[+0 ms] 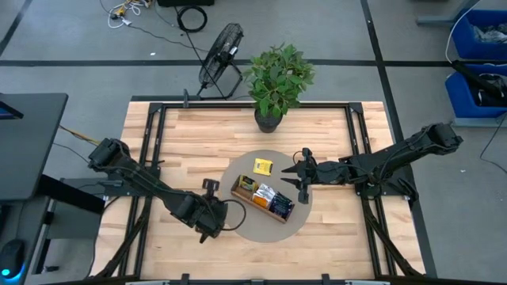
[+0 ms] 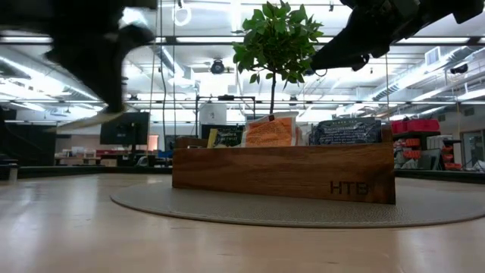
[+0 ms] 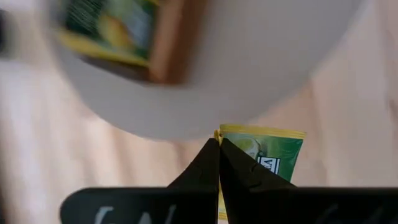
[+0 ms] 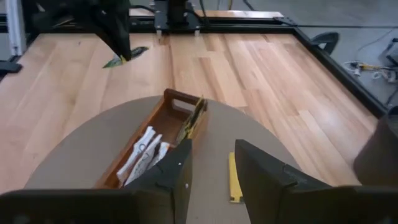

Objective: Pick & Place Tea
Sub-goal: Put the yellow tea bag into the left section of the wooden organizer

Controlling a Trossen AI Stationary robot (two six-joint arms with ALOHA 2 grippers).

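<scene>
While my left gripper (image 3: 219,163) has its jaws pinched on a flat, glossy yellow-green sachet (image 3: 268,155) low and right of centre in its wrist frame, the sachet is held nearly flat. My right gripper (image 4: 211,163) hangs part-open, empty, over the round mat beside the wooden tray (image 4: 163,121), at table (image 1: 198,131) centre.

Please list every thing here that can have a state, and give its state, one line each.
Left tool: shut on the green sachet, off the mat.
Right tool: open, holding nothing, over the mat.
Wooden tray: upright on the mat, sachets standing inside.
Yellow sachet: flat on the mat, beside the tray.
</scene>
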